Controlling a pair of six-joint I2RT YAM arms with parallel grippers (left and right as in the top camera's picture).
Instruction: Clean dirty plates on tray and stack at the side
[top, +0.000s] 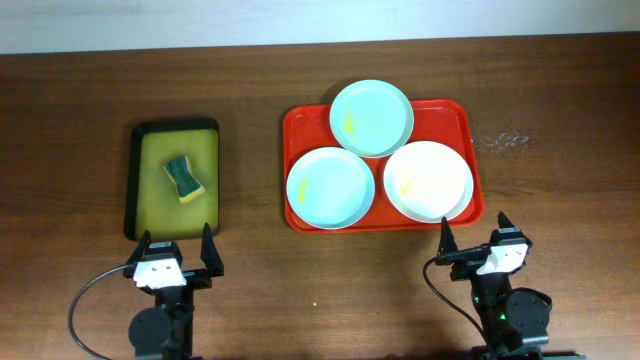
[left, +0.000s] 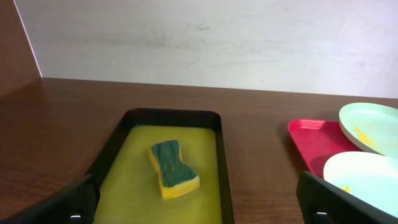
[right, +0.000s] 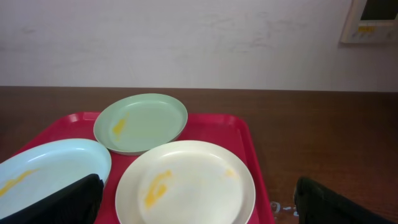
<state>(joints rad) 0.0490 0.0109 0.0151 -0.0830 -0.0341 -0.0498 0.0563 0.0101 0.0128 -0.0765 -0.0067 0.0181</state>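
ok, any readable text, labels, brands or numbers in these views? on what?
Nothing legible in any view.
Wall panel: yellowish label, too small and blurred to read.
Plates, red tray, green tray, sponge: no print visible.

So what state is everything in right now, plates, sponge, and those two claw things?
Green plate, smeared yellow, on red tray.
Blue plate, smeared yellow, on tray.
White plate, smeared yellow, on tray.
Sponge, lying in dark green tray, untouched.
Left end effector, open, empty.
Right end effector, open, empty.
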